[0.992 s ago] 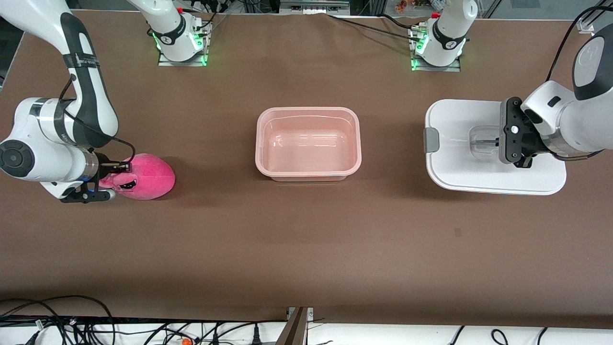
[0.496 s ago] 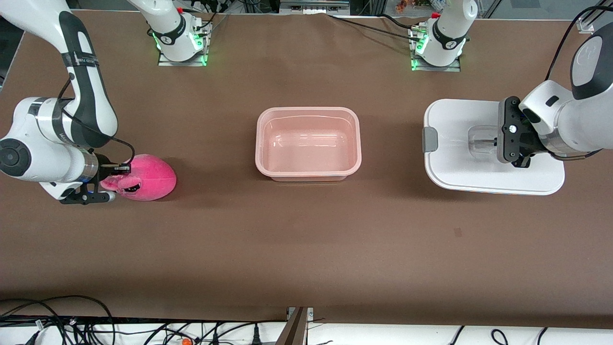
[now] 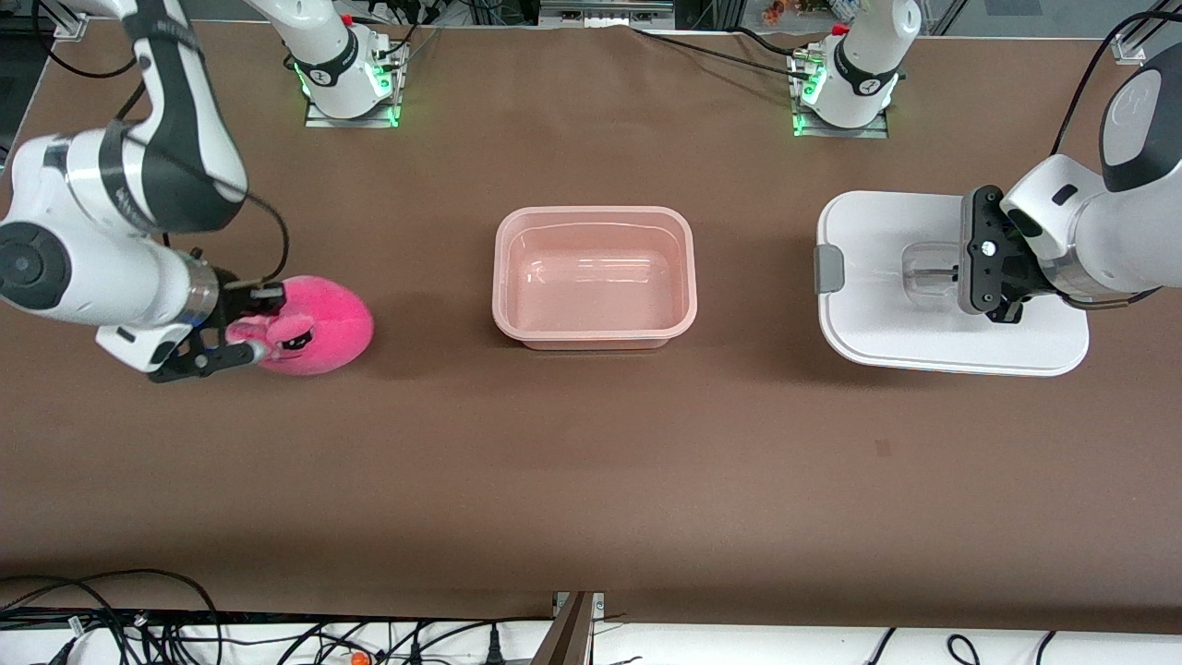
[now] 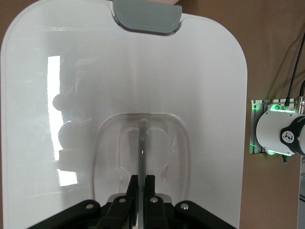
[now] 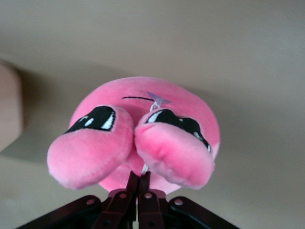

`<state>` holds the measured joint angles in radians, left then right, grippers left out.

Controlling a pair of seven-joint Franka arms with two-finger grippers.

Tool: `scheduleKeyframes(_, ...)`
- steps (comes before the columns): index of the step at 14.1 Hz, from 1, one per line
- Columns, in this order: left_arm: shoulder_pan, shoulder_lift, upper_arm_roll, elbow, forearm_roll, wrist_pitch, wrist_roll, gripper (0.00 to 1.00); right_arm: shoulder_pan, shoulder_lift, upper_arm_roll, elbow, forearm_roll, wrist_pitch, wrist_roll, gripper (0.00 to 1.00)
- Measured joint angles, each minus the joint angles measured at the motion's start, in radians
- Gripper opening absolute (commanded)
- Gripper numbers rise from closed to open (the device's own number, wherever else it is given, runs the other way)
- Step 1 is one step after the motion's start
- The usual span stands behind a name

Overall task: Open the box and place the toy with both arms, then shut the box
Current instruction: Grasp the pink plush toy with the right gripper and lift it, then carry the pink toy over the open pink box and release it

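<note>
The open pink box point(image 3: 596, 216) stands at the middle of the table with nothing in it. My right gripper point(image 3: 247, 325) is shut on a fold of the hot-pink toy point(image 3: 321, 323) and holds it well above the table, toward the right arm's end. In the right wrist view the toy point(image 5: 143, 119) hangs off the right gripper point(image 5: 139, 179), its dark eyes showing. The white lid point(image 3: 877, 323) is beside the box toward the left arm's end. My left gripper point(image 3: 951, 274) is shut on its handle bar point(image 4: 142, 143). The left gripper point(image 4: 142, 179) sits in the lid's point(image 4: 143, 71) recess, with a grey clip point(image 4: 147, 16) at one end.
The two arm bases point(image 3: 346, 83) point(image 3: 845, 88) stand with green lights along the table's edge farthest from the front camera. Cables point(image 3: 111, 619) lie off the nearest edge. A small dark mark point(image 3: 883, 448) is on the brown tabletop.
My right gripper has shut on the toy, lifted it and carried it a little toward the box. The left gripper and lid shifted slightly, then held still.
</note>
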<state>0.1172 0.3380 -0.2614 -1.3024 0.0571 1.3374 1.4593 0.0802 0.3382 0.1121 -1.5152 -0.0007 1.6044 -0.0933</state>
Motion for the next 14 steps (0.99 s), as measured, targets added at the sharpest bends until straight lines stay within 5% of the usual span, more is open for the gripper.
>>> scheduleKeyframes(7, 0.0, 0.0, 0.0, 0.0, 0.0, -0.001, 0.0, 0.0, 0.016, -0.009, 0.293, 0.111, -0.001, -0.067, 0.002, 0.0)
scheduleKeyframes(14, -0.002, 0.0, -0.003, 0.0, 0.0, -0.001, 0.0, 0.0, 0.254, 0.031, 0.323, 0.134, -0.194, -0.039, 0.006, 0.0)
